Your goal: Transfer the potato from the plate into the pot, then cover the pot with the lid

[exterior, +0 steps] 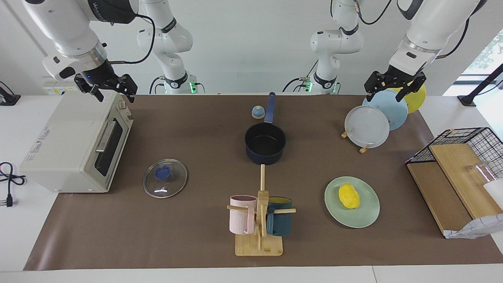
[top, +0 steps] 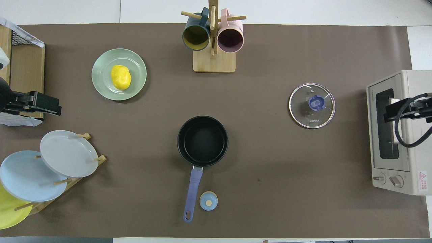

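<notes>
The potato (exterior: 349, 195) lay on the plate (exterior: 365, 218), its long axis running roughly from the robots' edge of the tabletop toward the outer edge, in the outer part of the brown mat (exterior: 196, 243) toward the left arm's end. The pot (exterior: 265, 143) stood open near the mat's middle, its long handle (exterior: 270, 107) pointing straight at the robots' edge, with a small bell (exterior: 258, 112) just beside the handle. The lid (exterior: 165, 178) lay flat, knob up, toward the right arm's end, in front of the toaster oven (exterior: 74, 147). Bare mat separated plate, pot and lid; a mug rack (exterior: 259, 220) stood near the outer edge, between plate and lid. The left gripper (exterior: 393, 87) hung, fingers apart and holding nothing, over the mat near the upright plates in the plate rack (exterior: 363, 147); the right gripper (exterior: 108, 88), also apart and empty, hung over the toaster oven. A wire basket (exterior: 463, 145) stood at the left arm's end, and a white wall rose at the robots' edge.
</notes>
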### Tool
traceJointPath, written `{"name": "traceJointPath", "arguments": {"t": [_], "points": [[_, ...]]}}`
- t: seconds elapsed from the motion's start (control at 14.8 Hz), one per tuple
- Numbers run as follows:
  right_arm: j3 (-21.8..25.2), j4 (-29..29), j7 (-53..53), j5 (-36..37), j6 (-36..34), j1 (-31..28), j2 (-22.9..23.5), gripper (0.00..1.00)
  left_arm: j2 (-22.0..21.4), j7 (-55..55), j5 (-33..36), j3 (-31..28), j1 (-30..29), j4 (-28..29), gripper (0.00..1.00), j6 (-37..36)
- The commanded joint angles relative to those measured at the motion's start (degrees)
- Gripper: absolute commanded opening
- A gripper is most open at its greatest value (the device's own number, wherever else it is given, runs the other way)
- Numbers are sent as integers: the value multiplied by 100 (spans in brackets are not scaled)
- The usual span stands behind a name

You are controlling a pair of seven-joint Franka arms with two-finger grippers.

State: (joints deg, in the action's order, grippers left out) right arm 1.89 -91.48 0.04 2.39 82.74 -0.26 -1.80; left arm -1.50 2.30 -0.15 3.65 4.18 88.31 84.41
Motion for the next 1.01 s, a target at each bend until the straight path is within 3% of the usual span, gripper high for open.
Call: {"name": "traceJointPath", "arguments": {"t": [0.0,0.47,0.67,0.94], "points": [[-13,-124,-74,-108,67,-53,-101,100,-149,51,-99,-40,13,108,100,-56],[-13,-124,-83,-108,67,-53,-101,100,-210,25,-135,-58,-13,248,100,49],[-13,-124,-74,-108,67,-53,-93,100,-166,16,-143,-58,66,249,100,452],[-13,-124,-83,-108,67,-53,-93,100,464,60,-257,-32,75,-58,100,567]]}}
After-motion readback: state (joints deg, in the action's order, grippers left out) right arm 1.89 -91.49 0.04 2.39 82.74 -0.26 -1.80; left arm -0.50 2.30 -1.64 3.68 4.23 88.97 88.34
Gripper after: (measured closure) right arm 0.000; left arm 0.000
